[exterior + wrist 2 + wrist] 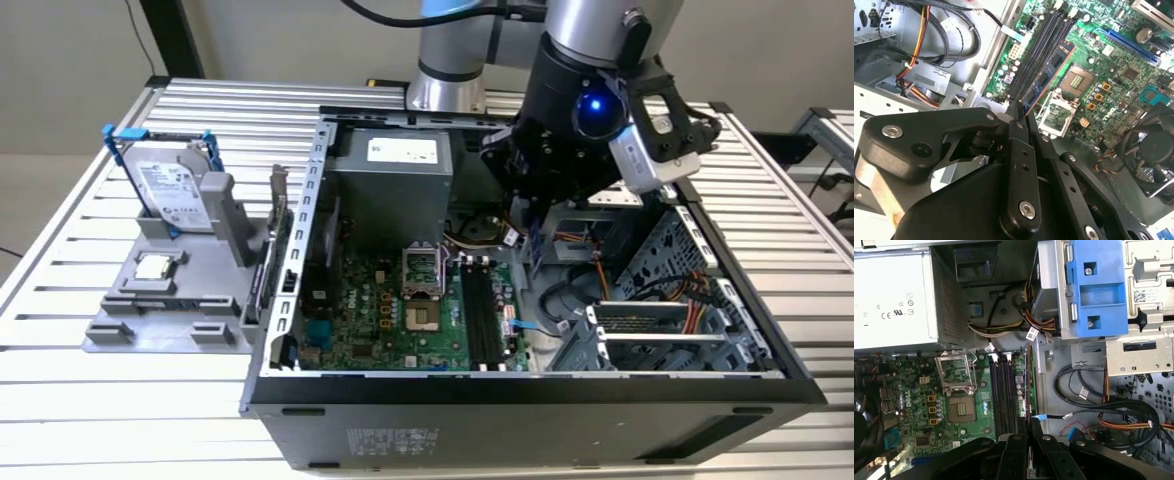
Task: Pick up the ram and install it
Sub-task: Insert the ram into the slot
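Note:
The ram (1048,76) is a thin blue stick with dark chips, seen nearly edge-on, and my gripper (1020,111) is shut on its near end. In the first wrist view the ram (1027,385) shows as a thin line running out from the gripper (1029,426). It hangs parallel to the black memory slots (1004,395) of the motherboard, above them and apart. In the exterior view the gripper (525,228) is low inside the open computer case, over the far end of the memory slots (487,312).
The processor socket (424,290) lies beside the slots, with the grey power supply (387,175) behind it. Cables (1094,400) and a blue drive bracket (1096,290) crowd the other side. Outside the case, a grey fixture holds a hard drive (174,190) and a processor chip (156,266).

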`<act>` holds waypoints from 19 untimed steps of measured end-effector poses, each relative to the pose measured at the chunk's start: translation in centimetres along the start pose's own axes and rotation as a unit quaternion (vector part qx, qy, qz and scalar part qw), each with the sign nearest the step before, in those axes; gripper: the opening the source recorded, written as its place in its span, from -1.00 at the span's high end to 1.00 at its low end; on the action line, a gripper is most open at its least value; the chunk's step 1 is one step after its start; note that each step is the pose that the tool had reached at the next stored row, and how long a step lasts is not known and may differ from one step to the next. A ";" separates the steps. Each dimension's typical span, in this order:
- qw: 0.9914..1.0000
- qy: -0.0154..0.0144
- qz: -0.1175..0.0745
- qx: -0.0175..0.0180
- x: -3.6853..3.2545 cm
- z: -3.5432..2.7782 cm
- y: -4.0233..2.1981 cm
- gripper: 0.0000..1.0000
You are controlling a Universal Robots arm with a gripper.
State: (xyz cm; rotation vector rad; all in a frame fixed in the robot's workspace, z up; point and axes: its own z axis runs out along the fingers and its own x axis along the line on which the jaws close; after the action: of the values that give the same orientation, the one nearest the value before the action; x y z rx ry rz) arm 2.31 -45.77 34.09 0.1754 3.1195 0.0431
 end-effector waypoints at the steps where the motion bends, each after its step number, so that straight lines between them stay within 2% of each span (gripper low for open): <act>1: 1.000 0.000 0.000 0.000 0.00 0.07 0.01 1.00; 5: 1.000 0.000 0.000 0.000 0.01 0.41 0.08 1.00; 19: 1.000 0.000 0.000 0.000 0.02 0.49 0.07 1.00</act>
State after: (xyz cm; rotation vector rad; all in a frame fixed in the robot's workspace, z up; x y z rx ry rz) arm 2.31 -45.68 33.60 0.1754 3.1195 0.0427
